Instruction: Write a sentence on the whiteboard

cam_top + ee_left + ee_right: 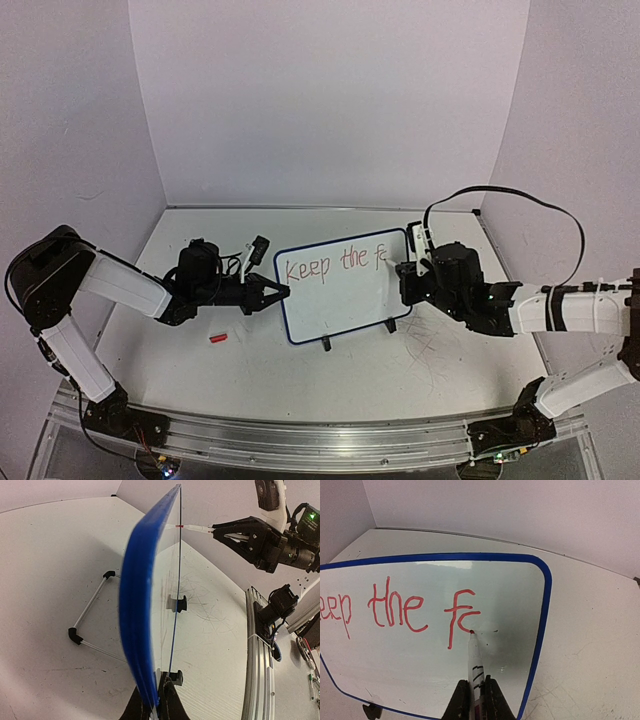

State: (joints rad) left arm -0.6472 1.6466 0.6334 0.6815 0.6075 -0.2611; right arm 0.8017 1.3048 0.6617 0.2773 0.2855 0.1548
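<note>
Before the right end effector [476,686], its marker [474,655] touches the whiteboard [515,595].

Scratched white table [400,385]: whiteboard [340,300], red bit [218,339]

A robot lab: bare enclosure walls [330,100], aluminium rail [300,442], scratched tabletop [420,375].

The blue-edged whiteboard [435,650] looks glossy and smooth; the white tabletop [595,630] matt and scratched.
</note>
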